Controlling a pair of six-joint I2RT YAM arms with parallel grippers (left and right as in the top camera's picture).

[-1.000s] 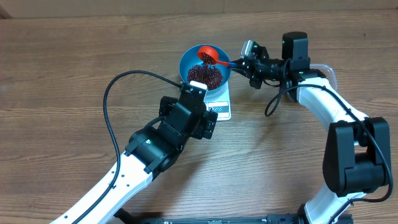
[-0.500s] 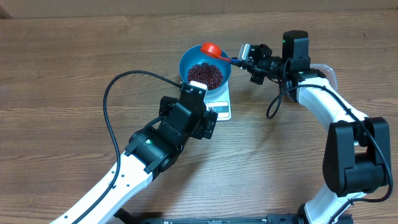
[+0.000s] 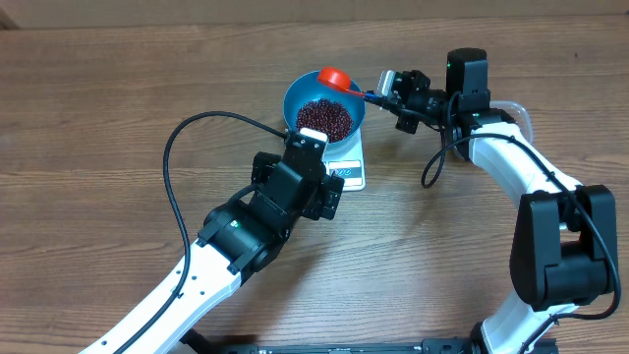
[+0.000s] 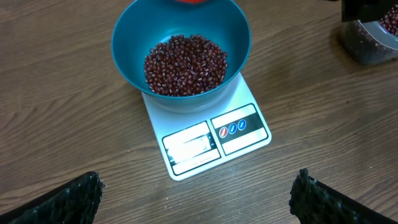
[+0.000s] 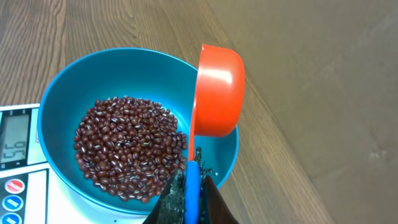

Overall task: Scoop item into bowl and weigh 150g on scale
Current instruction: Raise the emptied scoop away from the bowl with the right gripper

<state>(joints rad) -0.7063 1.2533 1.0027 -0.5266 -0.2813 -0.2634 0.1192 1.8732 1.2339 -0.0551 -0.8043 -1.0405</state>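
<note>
My left claw hangs spread wide and empty over the counter, near the scale. The blue bowl sits on the scale, beans heaped inside. My right claw is clamped on the orange scoop, which is tipped sideways above the bowl's rim.

beans in bowl, bowl on scale, scoop over bowl's rim

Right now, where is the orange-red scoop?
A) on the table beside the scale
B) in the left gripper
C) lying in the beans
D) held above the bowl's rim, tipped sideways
D: the right gripper holds the scoop tipped over the bowl rim, clear of the beans.
</note>
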